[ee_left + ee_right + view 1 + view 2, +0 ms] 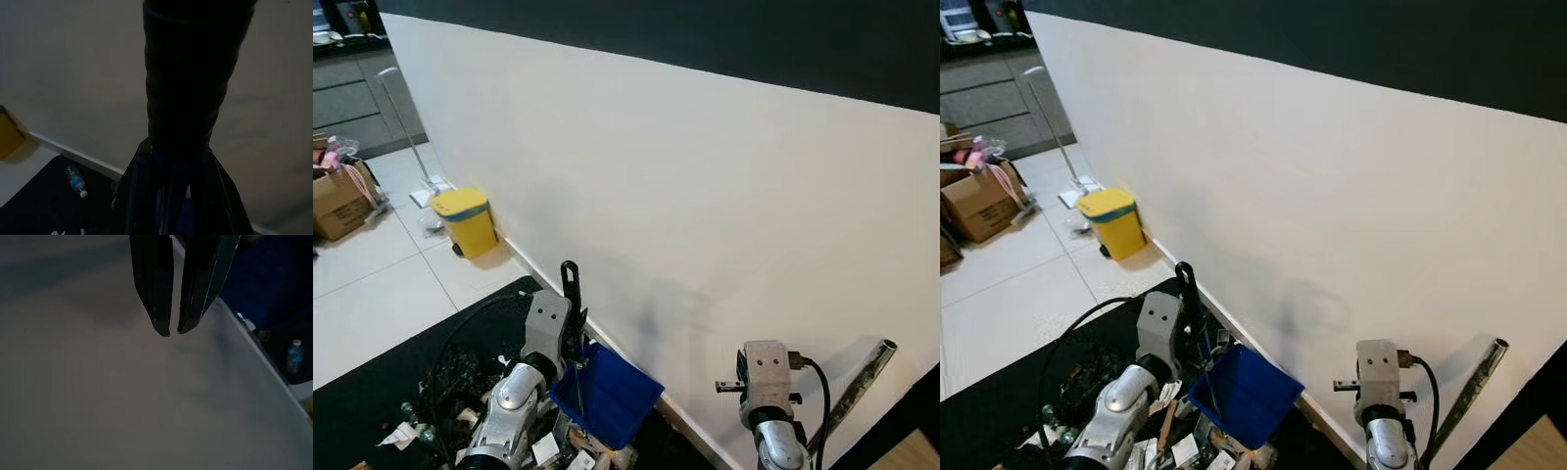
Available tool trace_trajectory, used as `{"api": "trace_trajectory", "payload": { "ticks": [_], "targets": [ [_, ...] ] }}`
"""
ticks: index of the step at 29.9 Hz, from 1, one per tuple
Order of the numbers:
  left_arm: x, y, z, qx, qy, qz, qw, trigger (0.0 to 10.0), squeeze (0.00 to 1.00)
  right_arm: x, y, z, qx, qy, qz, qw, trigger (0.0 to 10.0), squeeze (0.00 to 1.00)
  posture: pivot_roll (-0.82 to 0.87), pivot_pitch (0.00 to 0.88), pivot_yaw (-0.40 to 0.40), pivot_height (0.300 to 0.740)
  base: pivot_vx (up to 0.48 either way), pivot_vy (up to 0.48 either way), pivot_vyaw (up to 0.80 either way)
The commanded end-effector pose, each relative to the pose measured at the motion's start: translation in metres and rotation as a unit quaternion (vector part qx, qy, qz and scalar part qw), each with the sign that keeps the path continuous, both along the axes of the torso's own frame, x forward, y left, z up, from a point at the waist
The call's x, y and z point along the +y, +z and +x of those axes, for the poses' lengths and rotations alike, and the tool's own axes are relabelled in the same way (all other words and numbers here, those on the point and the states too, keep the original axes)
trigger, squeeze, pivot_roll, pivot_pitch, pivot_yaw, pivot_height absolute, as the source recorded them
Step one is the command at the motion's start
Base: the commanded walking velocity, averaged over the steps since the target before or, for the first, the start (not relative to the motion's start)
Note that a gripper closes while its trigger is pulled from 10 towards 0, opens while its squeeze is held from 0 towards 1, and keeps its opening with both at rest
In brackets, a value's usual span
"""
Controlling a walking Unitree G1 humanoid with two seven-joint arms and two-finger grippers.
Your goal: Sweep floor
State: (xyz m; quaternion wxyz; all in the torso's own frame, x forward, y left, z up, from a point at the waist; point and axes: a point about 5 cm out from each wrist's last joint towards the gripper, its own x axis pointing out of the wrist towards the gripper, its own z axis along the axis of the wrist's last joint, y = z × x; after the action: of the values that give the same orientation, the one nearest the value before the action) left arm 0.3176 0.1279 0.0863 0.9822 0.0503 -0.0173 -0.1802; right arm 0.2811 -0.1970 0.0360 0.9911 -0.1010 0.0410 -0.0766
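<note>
— Dustpan [607, 394] first: we see it, blue, low in the head views, tilted up against the foot of the white wall [705, 196], over the black mat [382, 382] strewn with litter [1160, 446].

— And what has hold of it?

— Our left gripper [570, 294] sits just above it, fingers pointing up the wall; a thick handle rises from the pan between those fingers. They clamp it, as the left wrist view shows, dim though it is.

— The other arm?

— Our right gripper [173, 330] has its fingers almost together, a sliver of gap at the tips. Beside that arm a metal pole [860, 377] leans against the wall; the tips hold nothing we can see.

— Farther out?

— A small clear bottle [76, 180] lies on the mat near the skirting. Beyond the mat, on pale tiles [372, 284], a yellow bin [465, 221] stands by the wall, and well apart from it a cardboard box [340, 201].
</note>
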Motion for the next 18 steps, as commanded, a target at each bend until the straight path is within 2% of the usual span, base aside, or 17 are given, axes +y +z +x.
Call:
{"api": "trace_trajectory", "payload": {
  "ticks": [1,3,4,5,6,7,8,12,14,15,16,17,18],
  "targets": [
    [0.005,0.005,0.0,-0.013,0.003,0.004,1.0,10.0,0.0,-0.011,-0.011,-0.009,0.033,-0.03,-0.026,0.999,10.0,0.0,-0.05,0.075,0.067,0.74,0.0,0.0,0.0],
    [0.005,0.005,0.0,-0.013,0.003,0.004,1.0,10.0,0.0,-0.016,-0.011,-0.01,0.036,-0.043,-0.035,0.998,10.0,0.0,-0.05,0.075,0.067,0.74,0.0,0.0,0.0],
    [0.005,0.005,0.0,-0.012,0.004,0.004,1.0,10.0,0.0,-0.025,-0.012,-0.012,0.044,-0.067,-0.055,0.995,10.0,0.0,-0.05,0.077,0.068,0.74,0.0,0.0,0.0],
    [0.006,0.005,0.001,-0.012,0.005,0.005,1.0,10.0,0.0,-0.043,-0.012,-0.018,0.052,-0.108,-0.079,0.99,10.0,0.0,-0.05,0.082,0.072,0.74,0.0,0.0,0.0],
    [0.006,0.005,0.001,-0.012,0.005,0.005,1.0,10.0,0.0,-0.043,-0.012,-0.018,0.052,-0.108,-0.079,0.99,10.0,0.0,-0.05,0.082,0.072,0.74,0.0,0.0,0.0],
    [0.008,0.005,0.001,-0.01,0.008,0.009,1.0,10.0,0.0,-0.057,-0.011,-0.023,0.057,-0.137,-0.096,0.984,10.0,0.0,-0.05,0.085,0.075,0.74,0.0,0.0,0.0],
    [0.008,0.005,0.001,-0.01,0.008,0.009,1.0,10.0,0.0,-0.057,-0.011,-0.023,0.057,-0.137,-0.096,0.984,10.0,0.0,-0.05,0.085,0.075,0.74,0.0,0.0,0.0],
    [0.018,0.006,0.003,-0.009,0.016,0.022,1.0,10.0,0.0,-0.086,-0.007,-0.035,0.072,-0.193,-0.163,0.965,10.0,0.0,-0.05,0.092,0.087,0.74,0.0,0.0,0.0],
    [0.02,0.006,0.004,-0.01,0.017,0.025,1.0,10.0,0.0,-0.091,-0.006,-0.037,0.077,-0.203,-0.176,0.96,10.0,0.0,-0.05,0.093,0.089,0.74,0.0,0.0,0.0],
    [0.022,0.007,0.005,-0.01,0.018,0.026,0.999,10.0,0.0,-0.092,-0.005,-0.039,0.072,-0.208,-0.165,0.961,10.0,0.0,-0.05,0.093,0.09,0.74,0.0,0.0,0.0],
    [0.024,0.009,0.008,-0.011,0.02,0.031,0.999,10.0,0.0,-0.088,-0.006,-0.044,0.056,-0.225,-0.098,0.968,10.0,0.0,-0.06,0.093,0.094,0.74,0.0,0.0,0.0],
    [0.025,0.01,0.009,-0.012,0.021,0.031,0.999,10.0,0.0,-0.085,-0.008,-0.046,0.05,-0.231,-0.055,0.97,10.0,0.0,-0.06,0.093,0.096,0.74,0.0,0.0,0.0],
    [0.025,0.01,0.01,-0.012,0.022,0.032,0.999,10.0,0.0,-0.083,-0.009,-0.049,0.045,-0.241,-0.039,0.969,10.0,0.0,-0.06,0.093,0.097,0.74,0.0,0.0,0.0]
  ]
}}
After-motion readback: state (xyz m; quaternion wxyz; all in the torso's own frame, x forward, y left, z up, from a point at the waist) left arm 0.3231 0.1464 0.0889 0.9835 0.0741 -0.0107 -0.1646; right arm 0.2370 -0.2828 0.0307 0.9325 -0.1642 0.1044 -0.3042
